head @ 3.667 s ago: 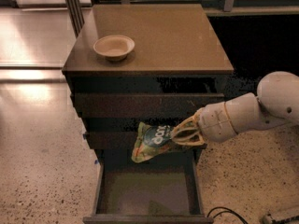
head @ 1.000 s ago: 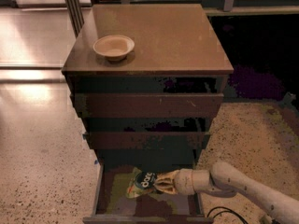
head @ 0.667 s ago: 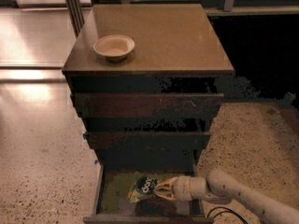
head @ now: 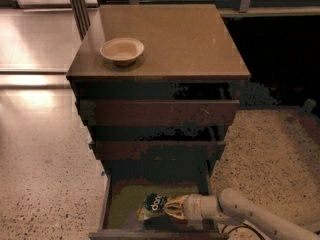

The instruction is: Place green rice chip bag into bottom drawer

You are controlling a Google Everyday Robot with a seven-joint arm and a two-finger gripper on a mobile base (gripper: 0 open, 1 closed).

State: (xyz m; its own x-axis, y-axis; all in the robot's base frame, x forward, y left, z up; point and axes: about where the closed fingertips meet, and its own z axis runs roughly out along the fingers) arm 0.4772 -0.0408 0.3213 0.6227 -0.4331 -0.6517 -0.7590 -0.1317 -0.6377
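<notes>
The green rice chip bag (head: 152, 204), with its dark round "dang" logo, lies low inside the open bottom drawer (head: 122, 204), on or just above the greenish-grey floor. My gripper (head: 172, 207) reaches in from the right, low in the drawer, and its fingers are closed on the bag's right end. The white arm (head: 250, 216) runs off to the lower right.
A beige bowl (head: 122, 50) stands on the cabinet top (head: 185, 39) at the left. The two shallower drawers (head: 160, 114) above are pulled out a little. Speckled floor lies on both sides of the cabinet. A cable (head: 235, 230) lies by the drawer's right front corner.
The gripper has carried the bag down from in front of the middle drawer into the bottom drawer, and in the last second sank a little lower with it.
</notes>
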